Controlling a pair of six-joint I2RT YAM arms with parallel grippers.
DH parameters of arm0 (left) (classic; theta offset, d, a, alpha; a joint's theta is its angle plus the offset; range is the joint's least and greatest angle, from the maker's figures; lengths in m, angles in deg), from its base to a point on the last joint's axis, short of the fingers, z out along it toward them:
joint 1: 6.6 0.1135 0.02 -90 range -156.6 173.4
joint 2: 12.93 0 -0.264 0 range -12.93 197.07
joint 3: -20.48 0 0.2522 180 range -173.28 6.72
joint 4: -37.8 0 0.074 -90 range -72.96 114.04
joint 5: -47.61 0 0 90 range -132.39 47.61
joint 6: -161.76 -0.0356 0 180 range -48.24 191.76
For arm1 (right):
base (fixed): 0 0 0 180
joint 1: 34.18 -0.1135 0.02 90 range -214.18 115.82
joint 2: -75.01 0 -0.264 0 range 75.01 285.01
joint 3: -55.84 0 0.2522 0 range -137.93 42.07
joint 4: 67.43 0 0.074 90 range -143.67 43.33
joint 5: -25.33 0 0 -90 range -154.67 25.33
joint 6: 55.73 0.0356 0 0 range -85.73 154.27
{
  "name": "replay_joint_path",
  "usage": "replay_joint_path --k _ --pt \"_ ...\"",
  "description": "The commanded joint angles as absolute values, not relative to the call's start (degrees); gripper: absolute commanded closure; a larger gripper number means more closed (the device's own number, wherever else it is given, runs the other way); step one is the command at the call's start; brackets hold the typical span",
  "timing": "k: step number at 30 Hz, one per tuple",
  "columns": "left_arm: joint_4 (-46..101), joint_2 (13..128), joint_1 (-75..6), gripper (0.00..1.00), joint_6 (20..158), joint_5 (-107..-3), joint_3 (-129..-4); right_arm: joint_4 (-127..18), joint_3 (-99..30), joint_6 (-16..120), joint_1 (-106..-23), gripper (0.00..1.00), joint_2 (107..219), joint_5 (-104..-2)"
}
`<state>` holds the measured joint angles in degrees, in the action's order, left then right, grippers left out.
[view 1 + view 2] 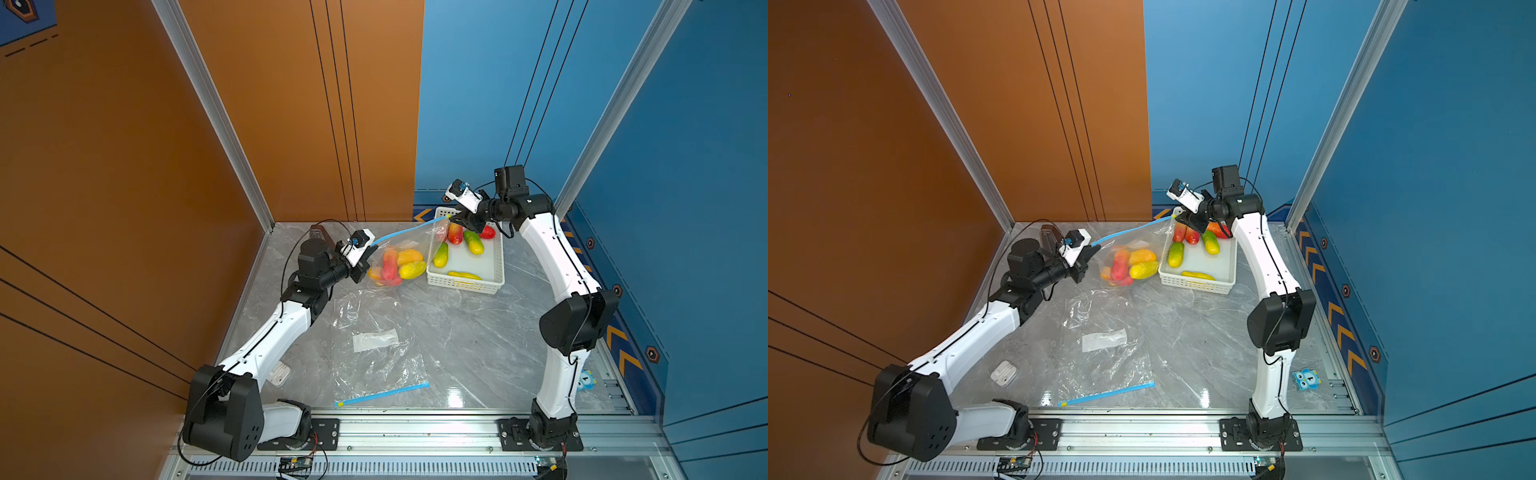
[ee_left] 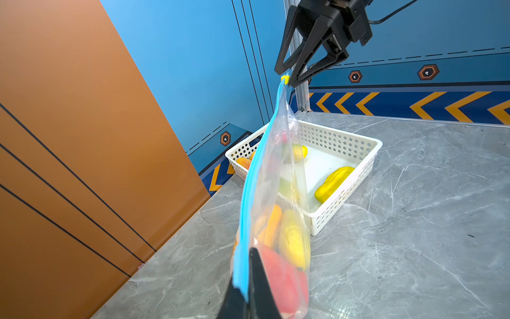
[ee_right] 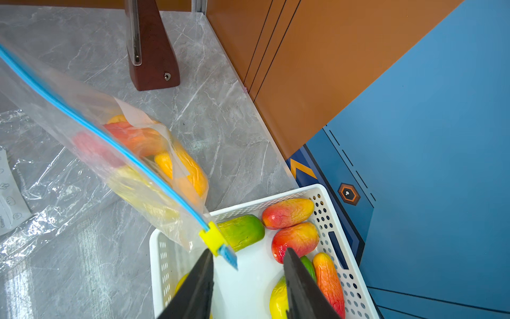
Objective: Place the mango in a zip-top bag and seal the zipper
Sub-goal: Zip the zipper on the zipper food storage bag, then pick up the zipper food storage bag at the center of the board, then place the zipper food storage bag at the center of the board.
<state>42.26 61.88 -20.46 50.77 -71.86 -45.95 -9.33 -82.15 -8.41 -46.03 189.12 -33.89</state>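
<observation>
Mangoes (image 1: 411, 269) sat in the zip-top bag (image 1: 415, 239), my left gripper (image 2: 247, 281) pinching its zipper end. My right gripper (image 3: 248, 251) stood spread beside the slider (image 3: 212, 238); I judged sealing done

Grey, shiny table top (image 1: 478, 340). At the back right, 1 white basket (image 1: 465, 283) with holes in its walls. Near the front middle, 1 clear flat bag (image 1: 374, 370), blue zip strip (image 1: 382, 392) toward the front, white paper slip (image 1: 375, 340) at its middle. Near the left edge, 1 small white thing (image 1: 279, 374). In the back left corner, 1 brown block (image 3: 151, 55). At the right edge, 1 little blue owl (image 1: 1306, 379).
</observation>
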Motion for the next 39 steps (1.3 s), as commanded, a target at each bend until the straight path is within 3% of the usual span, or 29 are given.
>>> replay_joint_path --k 1,5,7,10,12,18,23,27,28,30,35,37,39 --pt "42.0 62.5 -20.0 1.00 51.8 -69.4 -46.5 -16.9 -80.7 1.1 -45.9 0.47 184.8 -36.4" --pt "42.0 64.1 -19.9 1.00 53.9 -65.1 -48.5 -24.1 -73.6 8.0 -45.8 0.46 179.6 -38.0" --pt "42.0 66.4 -20.2 1.00 55.7 -61.2 -51.0 -30.2 -69.1 22.6 -45.9 0.38 176.8 -42.8" --pt "42.1 71.4 -20.4 1.00 57.9 -54.6 -57.2 -26.6 -71.7 40.6 -44.4 0.41 177.4 -45.3" --pt "42.1 75.2 -20.5 1.00 59.4 -50.9 -61.8 -26.1 -69.3 44.7 -44.5 0.32 175.9 -45.6" --pt "42.2 87.7 -20.7 1.00 61.5 -41.8 -80.5 -32.3 -53.0 47.1 -48.2 0.32 169.0 -48.9" --pt "42.1 97.1 -20.6 1.00 62.4 -40.4 -93.4 -31.3 -45.9 46.9 -50.9 0.32 167.5 -53.6" --pt "42.1 100.9 -21.0 0.85 64.7 -43.7 -93.9 -30.0 -41.5 48.0 -51.1 0.32 168.6 -56.7" --pt "42.2 101.2 -21.1 0.86 65.6 -44.7 -93.4 -29.8 -40.8 48.0 -51.2 0.32 168.8 -57.2" --pt "42.1 102.2 -21.4 0.99 67.0 -47.0 -93.4 -29.7 -39.9 48.1 -51.1 0.32 169.3 -58.0" --pt "42.1 102.2 -23.9 0.99 69.3 -45.7 -94.8 -29.8 -40.4 48.0 -51.3 0.33 170.8 -55.7" --pt "42.1 101.9 -24.7 0.89 70.4 -44.2 -95.4 -30.5 -40.0 47.3 -52.0 0.33 170.8 -54.3" --pt "42.1 101.7 -24.6 0.57 73.1 -43.2 -95.2 -32.2 -38.4 43.9 -53.6 0.31 169.8 -53.0"
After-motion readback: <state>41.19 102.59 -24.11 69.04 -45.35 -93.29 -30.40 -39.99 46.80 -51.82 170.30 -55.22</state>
